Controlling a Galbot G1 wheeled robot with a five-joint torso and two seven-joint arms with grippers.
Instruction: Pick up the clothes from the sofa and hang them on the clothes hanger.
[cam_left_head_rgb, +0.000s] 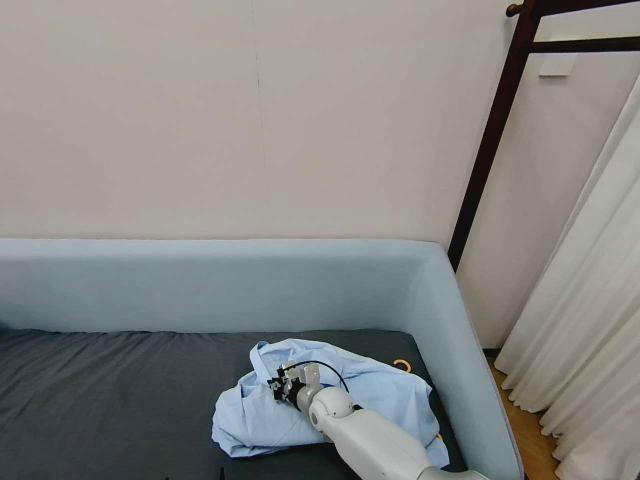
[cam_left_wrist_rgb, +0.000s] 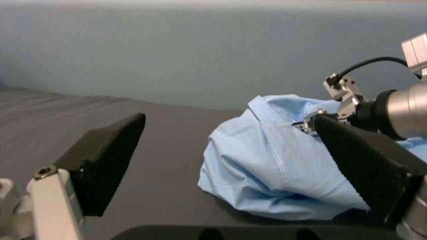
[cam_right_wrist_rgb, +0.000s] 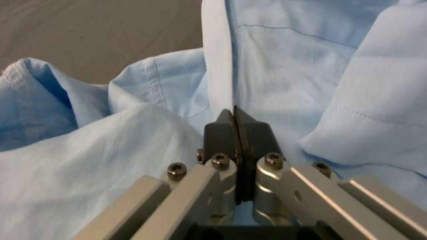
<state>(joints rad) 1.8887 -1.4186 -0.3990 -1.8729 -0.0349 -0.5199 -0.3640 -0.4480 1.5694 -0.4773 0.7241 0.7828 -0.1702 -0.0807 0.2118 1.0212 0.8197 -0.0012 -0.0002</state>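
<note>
The light blue shirt (cam_left_head_rgb: 390, 395) lies crumpled at the right end of the sofa (cam_left_head_rgb: 200, 270) seat. The right pincer (cam_right_wrist_rgb: 235, 117) is pinched tight on a thin fold of its front edge. The left pincer (cam_left_wrist_rgb: 228, 125) hangs wide open just left of the heap. The lift is best made straight up and slow, so the fold does not slip, before heading to the clothes hanger (cam_left_head_rgb: 490, 150) at far right.

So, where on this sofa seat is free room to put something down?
The dark seat is bare left of the shirt, along the blue backrest; the open left gripper is raised to the left of the shirt. The right end, by the sofa arm, is crowded: the shirt lies there, with the right gripper shut on its fabric.
</note>
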